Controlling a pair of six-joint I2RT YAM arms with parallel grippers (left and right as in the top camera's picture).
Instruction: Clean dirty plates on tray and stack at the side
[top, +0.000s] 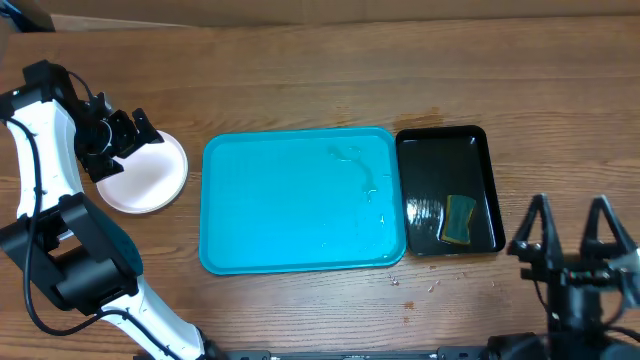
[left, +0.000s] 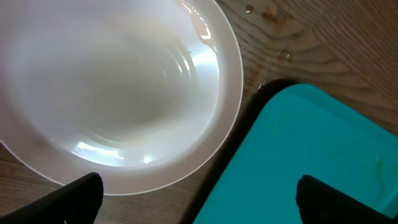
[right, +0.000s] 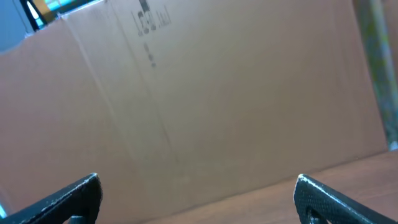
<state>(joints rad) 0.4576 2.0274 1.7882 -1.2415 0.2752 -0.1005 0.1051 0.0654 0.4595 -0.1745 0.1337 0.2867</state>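
**Tray bare, plates aside**
The tray (top: 300, 200) lies bare at centre; the plates (top: 160, 180) sit at its left, number unclear. My left gripper (left: 198, 198) hovers over them, wide open, empty; right gripper (top: 568, 235) likewise, lower right. I judge the task nearly done.

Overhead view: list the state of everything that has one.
Blue tray: no plates on it, wet streaks.
White plate: on the table beside the blue tray, no smears visible.
Black tray: holds a sponge.
Sponge: lying in the black tray.
Left gripper: open, over the plate.
Right gripper: open, holding nothing.
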